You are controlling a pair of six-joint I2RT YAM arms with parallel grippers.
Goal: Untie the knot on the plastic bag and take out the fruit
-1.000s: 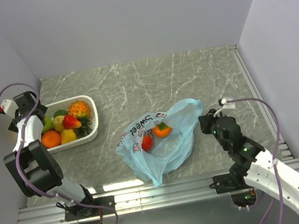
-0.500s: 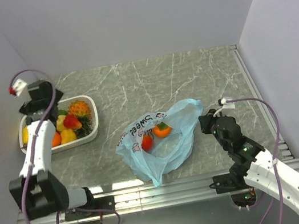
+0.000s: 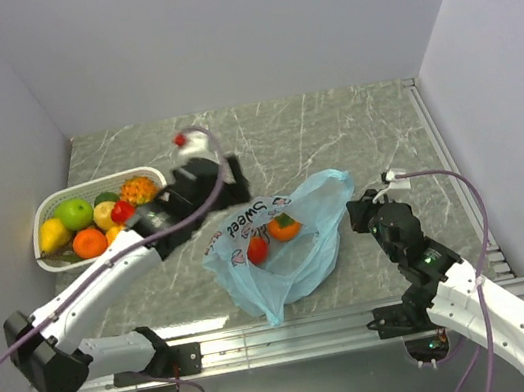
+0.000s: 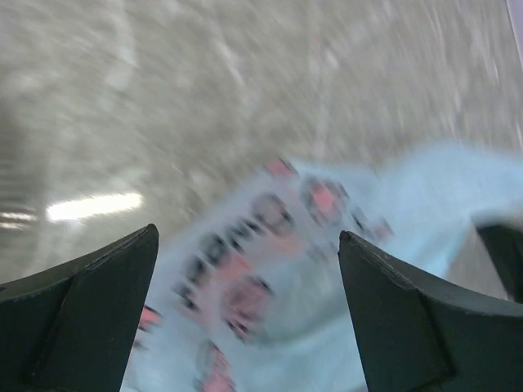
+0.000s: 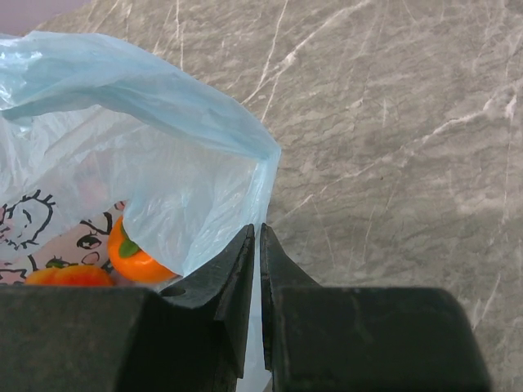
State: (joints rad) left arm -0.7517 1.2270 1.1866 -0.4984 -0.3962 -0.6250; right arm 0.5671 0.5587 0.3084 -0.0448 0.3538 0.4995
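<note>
Swinging left tool [image 4: 247, 235] from basket [image 3: 88, 185] over plastic bag [image 3: 315, 237], jaws wide.

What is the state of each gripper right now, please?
Left gripper: open, holding nothing, above the thin pale blue plastic bag.
Right gripper: closed, pinching an edge of that bag.

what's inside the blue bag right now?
Through the thin plastic of the bag two fruits show: an orange persimmon with a green top and a red fruit beside it. Folds and print cover the rest, so more could be hidden.
</note>
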